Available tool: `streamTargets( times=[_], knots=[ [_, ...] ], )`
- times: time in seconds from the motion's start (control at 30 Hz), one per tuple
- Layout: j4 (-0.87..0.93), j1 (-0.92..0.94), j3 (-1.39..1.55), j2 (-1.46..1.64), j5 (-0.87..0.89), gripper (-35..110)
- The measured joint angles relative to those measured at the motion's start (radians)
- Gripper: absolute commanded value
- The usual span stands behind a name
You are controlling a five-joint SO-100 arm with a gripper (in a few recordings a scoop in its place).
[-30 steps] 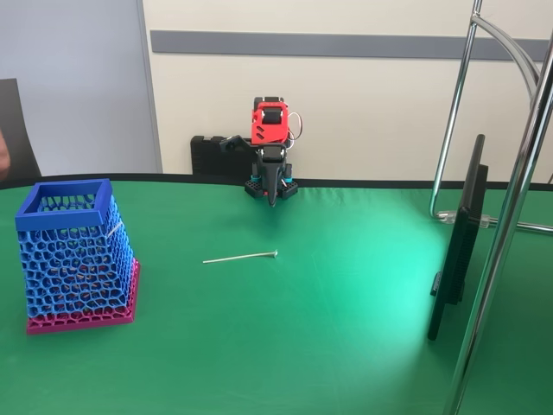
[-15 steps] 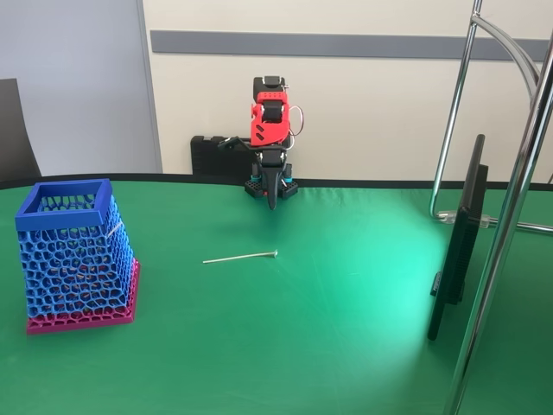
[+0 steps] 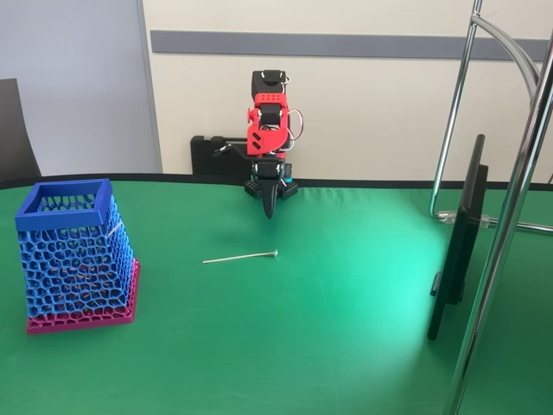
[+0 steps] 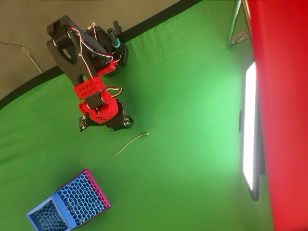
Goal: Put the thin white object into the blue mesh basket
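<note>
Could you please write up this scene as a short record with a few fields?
surface: green table
stick: thin white stick lying flat on the table, apart from everything else
basket: blue mesh basket with a magenta base, upright, at the left in the fixed view
gripper: gripper pointing down above the table, behind the stick in the fixed view, holding nothing; whether open or shut cannot be told
task status: stick not yet picked up

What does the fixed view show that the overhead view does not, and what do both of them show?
Fixed view alone: the basket's magenta base and tapering side, the wall behind, and the pincer pointing down above the cloth. Overhead alone: the arm's top with its wires, and the basket's opening from above. Both: the thin white stick lying on the green table, apart from the blue mesh basket.
</note>
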Motion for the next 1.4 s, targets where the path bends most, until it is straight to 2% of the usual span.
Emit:
streamTargets(
  times=[0.23,0.7,1.4],
  knots=[
    [0.054,0.003,-0.149,-0.170,0.061,13],
    [0.166,-0.035,-0.426,-0.480,0.193,13],
    [0.216,-0.009,-0.621,-0.701,0.227,14]
  ],
)
